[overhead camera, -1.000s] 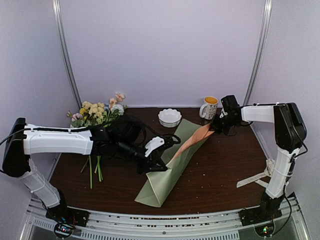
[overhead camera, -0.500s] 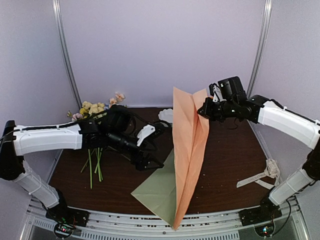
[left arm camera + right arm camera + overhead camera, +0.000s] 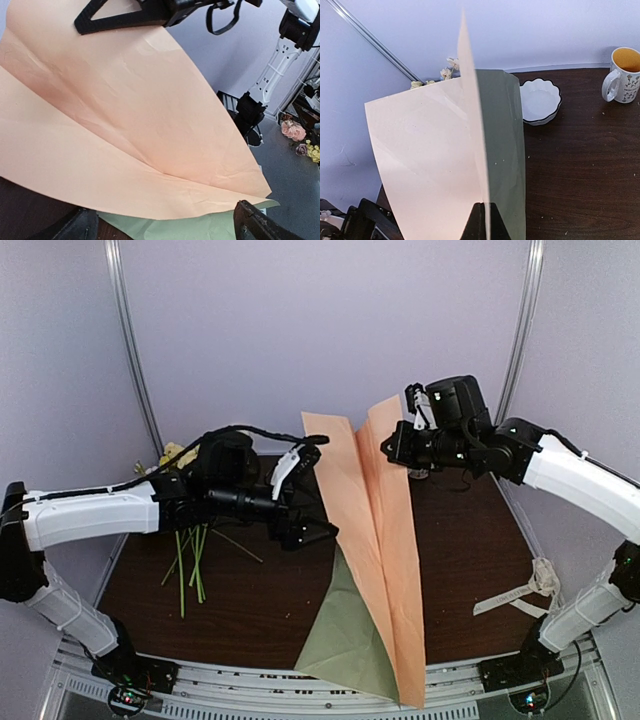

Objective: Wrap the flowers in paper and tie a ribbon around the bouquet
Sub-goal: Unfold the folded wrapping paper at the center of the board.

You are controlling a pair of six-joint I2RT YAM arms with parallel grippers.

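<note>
- Here, the right gripper (image 3: pixel 402 447) is clamped on the top edge of the paper (image 3: pixel 375 540), raised well above the table (image 3: pixel 480 540).
- In the right wrist view the paper runs edge-on away from the pinching fingers (image 3: pixel 470 230), with its peach face on their left and its green face on their right.
- Below that gripper the paper hangs in a long creased drape. Its lower end reaches the near table edge, and a green part shows at the bottom left.
- The left gripper (image 3: pixel 318 488) is spread wide and holds nothing, just beside the hanging paper on the side away from the right gripper.
- From the left wrist, the peach face fills the space ahead of both fingers (image 3: pixel 252 225), with a green strip low between them. Whether they touch the paper cannot be told.
- The flowers (image 3: pixel 197 560) lie behind the left gripper, partly under its arm, stems on the table, well apart from the paper.
- The ribbon (image 3: pixel 505 598) lies on the table below the right arm, near its base.
- A bowl (image 3: pixel 540 100) stands behind the paper, and a mug (image 3: pixel 622 75) beyond the right gripper, right of the paper.
</note>
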